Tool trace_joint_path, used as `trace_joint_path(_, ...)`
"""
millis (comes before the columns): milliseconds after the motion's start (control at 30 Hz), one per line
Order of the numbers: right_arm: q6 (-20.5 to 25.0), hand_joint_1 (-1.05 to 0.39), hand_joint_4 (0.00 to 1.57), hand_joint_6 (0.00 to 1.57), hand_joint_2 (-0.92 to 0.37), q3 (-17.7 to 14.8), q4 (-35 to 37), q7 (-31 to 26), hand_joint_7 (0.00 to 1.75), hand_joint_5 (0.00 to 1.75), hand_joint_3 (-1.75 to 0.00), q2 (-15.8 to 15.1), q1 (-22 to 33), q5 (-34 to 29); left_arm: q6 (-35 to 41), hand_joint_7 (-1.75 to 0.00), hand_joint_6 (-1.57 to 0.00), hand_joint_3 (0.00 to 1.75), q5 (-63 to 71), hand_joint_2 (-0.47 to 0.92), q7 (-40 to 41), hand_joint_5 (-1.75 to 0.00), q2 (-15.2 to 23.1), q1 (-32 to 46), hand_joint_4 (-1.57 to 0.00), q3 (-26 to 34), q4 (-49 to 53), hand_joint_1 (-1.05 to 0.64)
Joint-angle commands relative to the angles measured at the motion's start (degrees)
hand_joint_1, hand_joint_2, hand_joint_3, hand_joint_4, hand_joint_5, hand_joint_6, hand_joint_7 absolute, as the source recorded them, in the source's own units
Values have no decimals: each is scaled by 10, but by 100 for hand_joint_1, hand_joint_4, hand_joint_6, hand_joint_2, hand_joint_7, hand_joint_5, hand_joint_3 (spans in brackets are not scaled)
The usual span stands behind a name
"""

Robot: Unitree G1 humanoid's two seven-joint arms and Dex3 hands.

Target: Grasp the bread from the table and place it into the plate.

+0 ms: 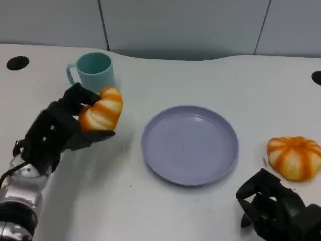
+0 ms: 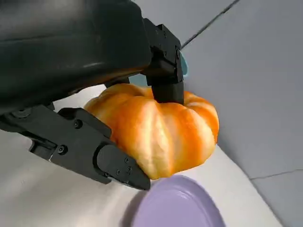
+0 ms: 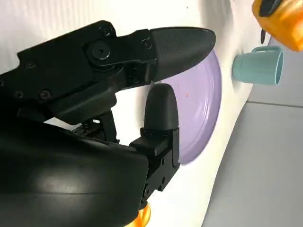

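My left hand (image 1: 55, 131) grips an orange, pumpkin-shaped bread (image 1: 102, 113) and holds it above the table, to the left of the purple plate (image 1: 189, 144). In the left wrist view the fingers (image 2: 104, 156) clamp the bread (image 2: 161, 127) from both sides, with the plate's rim (image 2: 175, 208) below it. A second orange bread (image 1: 294, 156) lies on the table to the right of the plate. My right hand (image 1: 276, 211) rests at the front right, near that second bread, holding nothing. In the right wrist view its fingers (image 3: 161, 45) are nearly closed beside the plate (image 3: 203, 109).
A teal cup (image 1: 94, 70) stands just behind the held bread, also visible in the right wrist view (image 3: 259, 65). Black holes mark the white table at the far left (image 1: 17, 63) and far right (image 1: 316, 77). A grey wall runs along the back.
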Motion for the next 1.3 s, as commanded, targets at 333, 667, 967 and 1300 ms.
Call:
trace_joint_path(333,-6,-30,60,39,-92,-1,23,-6,175,175,-33,-5,-19,-8,-70,-175,-67,3,158,87,5,-175,-49,-90,-88,-131,-56,-7)
trace_joint_path(667,-7,-31,60,40,-92,6,19,-14,175,175,-33,4,-16,-21,-16,-175,-63,4,249,88,50,-175,-93,-172,-87,-205,43,-12)
trace_joint_path(967,-8,-30,57,39,-92,9,20,-13,175,175,-33,15,-13,-18,0,-175,-50,2,324,85,105,-175,-92,-203,-75,-267,90,-35)
trace_joint_path(1300,-19,-29,60,38,-92,11,20,-15,175,175,-34,21,-9,-13,22,-8,-16,32,378,92,58,-32,-84,-230,-4,-329,98,-95)
